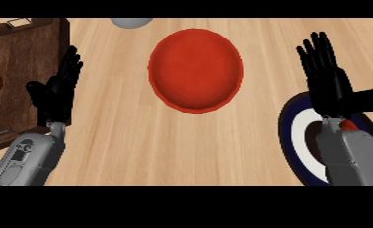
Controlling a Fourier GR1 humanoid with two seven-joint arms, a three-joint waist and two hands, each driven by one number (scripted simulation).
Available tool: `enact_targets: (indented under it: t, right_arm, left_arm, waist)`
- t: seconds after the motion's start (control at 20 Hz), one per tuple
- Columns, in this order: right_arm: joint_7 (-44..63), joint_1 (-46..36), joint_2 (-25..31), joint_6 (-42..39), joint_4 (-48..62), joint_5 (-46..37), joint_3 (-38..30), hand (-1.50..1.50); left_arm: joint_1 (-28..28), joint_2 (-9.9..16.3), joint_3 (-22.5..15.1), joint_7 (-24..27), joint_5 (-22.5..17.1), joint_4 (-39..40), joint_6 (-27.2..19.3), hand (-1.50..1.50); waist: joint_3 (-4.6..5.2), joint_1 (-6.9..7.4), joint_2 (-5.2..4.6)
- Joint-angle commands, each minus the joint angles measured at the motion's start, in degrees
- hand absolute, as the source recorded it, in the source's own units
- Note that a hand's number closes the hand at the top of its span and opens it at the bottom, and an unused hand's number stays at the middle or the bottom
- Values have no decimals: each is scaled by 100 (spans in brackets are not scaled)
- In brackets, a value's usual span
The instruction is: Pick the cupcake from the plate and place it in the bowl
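Pale wood counter (218, 148) fills the view. At its right edge, a cupcake (350, 125) shows only as a red sliver on the plate (290, 133), behind the right hand (331, 91), fingers straight, holding nothing. Red bowl (195, 70) sits centre. Left hand (55, 94) rests open by a dark wooden box (29, 59).
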State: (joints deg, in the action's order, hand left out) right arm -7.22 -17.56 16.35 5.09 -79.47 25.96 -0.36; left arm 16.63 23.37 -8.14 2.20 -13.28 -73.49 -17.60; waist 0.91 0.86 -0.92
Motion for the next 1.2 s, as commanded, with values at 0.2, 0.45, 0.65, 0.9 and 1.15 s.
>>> enact_targets:
  t: [0.2,0.45,0.65,0.9,1.15]
  right_arm:
    - [624,-107,-237,-3132,-1287,1073,1960,-150]
    - [-636,1300,1370,-4063,-2947,437,1405,-150]
    - [-1746,2098,2260,-5288,-3468,505,469,-150]
    - [-2487,2503,2942,-5844,-3660,84,-1160,-150]
    - [-2697,2642,3520,-6219,-3344,-296,-2398,-150]
  left_arm:
    - [135,130,243,312,-128,-258,147,0]
    - [-135,336,771,349,-484,-526,149,0]
    - [-466,380,861,629,-512,-526,299,0]
    - [-507,680,1153,480,-787,-767,602,0]
    - [-597,471,936,485,-678,-867,579,0]
  waist:
    - [-102,351,303]
    - [-112,-491,295]
    - [-116,-537,222]
    - [-117,-437,195]
    - [-118,-324,149]
